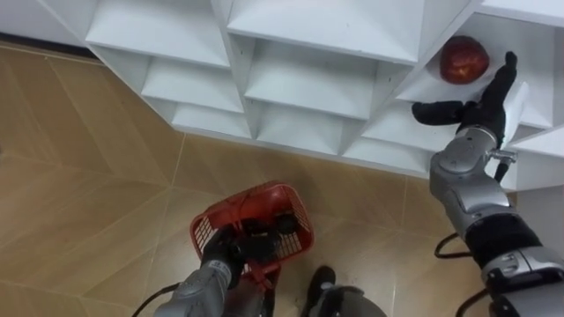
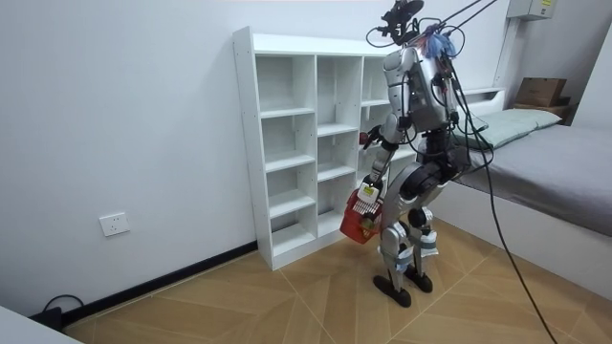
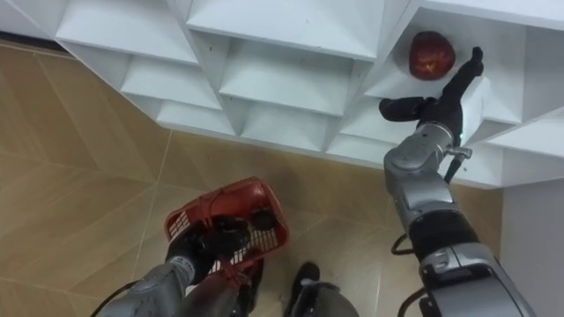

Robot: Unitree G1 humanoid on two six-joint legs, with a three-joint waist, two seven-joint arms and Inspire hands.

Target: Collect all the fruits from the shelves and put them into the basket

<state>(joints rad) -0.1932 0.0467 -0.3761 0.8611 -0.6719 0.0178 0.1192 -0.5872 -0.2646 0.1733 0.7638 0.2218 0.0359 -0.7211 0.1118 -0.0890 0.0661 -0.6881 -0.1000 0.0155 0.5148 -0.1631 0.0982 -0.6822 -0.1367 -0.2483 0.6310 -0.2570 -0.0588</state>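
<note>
A dark red fruit (image 1: 463,60) (image 3: 432,55) lies on a shelf in the right column of the white closet (image 1: 308,79) (image 2: 287,143). My right hand (image 1: 480,99) (image 3: 445,95) is open at the shelf's front edge, just below and right of the fruit, with thumb spread left and fingers stretched up, apart from it. My left hand (image 1: 231,246) (image 3: 204,245) is shut on the handle of a red mesh basket (image 1: 256,224) (image 3: 227,220) (image 2: 363,212), held low by my left side. Dark shapes sit inside the basket; what they are I cannot tell.
The closet's other compartments stand bare. I stand close in front of the closet on a wooden floor (image 1: 79,185). A bed (image 2: 545,162) lies behind me on the room view's right. A wall socket (image 2: 114,224) sits low on the wall.
</note>
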